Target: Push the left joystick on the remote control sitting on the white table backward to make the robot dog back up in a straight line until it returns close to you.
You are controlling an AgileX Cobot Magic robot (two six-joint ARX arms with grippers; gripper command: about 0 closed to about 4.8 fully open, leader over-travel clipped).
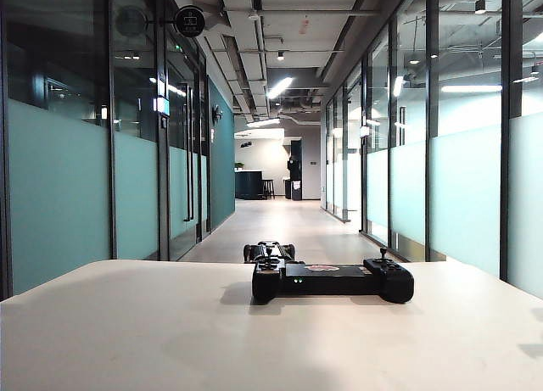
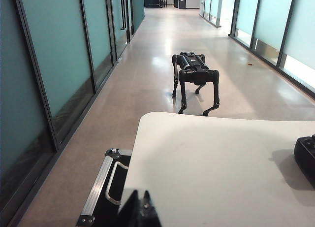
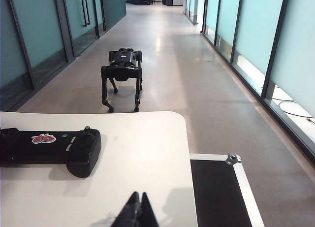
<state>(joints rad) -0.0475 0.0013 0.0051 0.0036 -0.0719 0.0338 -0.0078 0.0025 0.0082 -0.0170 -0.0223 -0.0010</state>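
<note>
Robot dog [image 3: 122, 72] stands just past the white table [image 1: 127, 323], so it's basically home. Both grippers sit pulled back, empty: left gripper [image 2: 140, 212] and right gripper [image 3: 138, 210] clenched, remote control [image 3: 49, 145] well ahead of their tips, left joystick [image 1: 268, 257] untouched.

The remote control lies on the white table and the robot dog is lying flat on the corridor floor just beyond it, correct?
Not quite. The remote control does lie on the white table, but the robot dog is standing on all four legs on the corridor floor beyond the table, as the left wrist view shows.
</note>
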